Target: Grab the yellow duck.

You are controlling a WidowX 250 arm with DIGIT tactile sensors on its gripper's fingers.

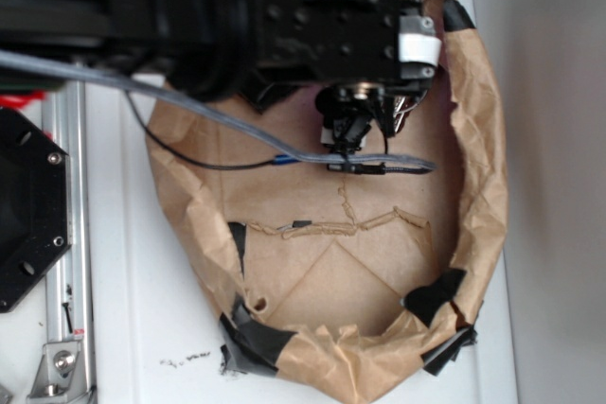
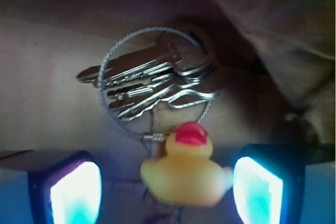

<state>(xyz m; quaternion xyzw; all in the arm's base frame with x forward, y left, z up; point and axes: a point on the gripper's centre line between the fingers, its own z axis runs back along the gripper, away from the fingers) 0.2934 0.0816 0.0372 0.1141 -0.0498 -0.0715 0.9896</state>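
The yellow duck (image 2: 185, 174) is sitting between our two fingers in the wrist view, its red-orange beak pointing toward 12 o'clock. We are seeing the left finger (image 2: 73, 192) at 9 o'clock of the duck and the right finger (image 2: 258, 190) at 3 o'clock, both standing apart from its body, so the fingers are spread wide and gripping nothing. A bunch of keys (image 2: 152, 85) on a wire ring is lying just beyond the duck at 12 o'clock, the ring's clasp nearly touching the duck's head. In the exterior view we are looking down on the gripper (image 1: 355, 130), which is hanging over the crumpled brown paper tray (image 1: 478, 186) resting on the white counter (image 1: 142, 309). The duck is hidden there beneath the arm. Black tape patches (image 1: 434, 295) are holding the tray's rim.
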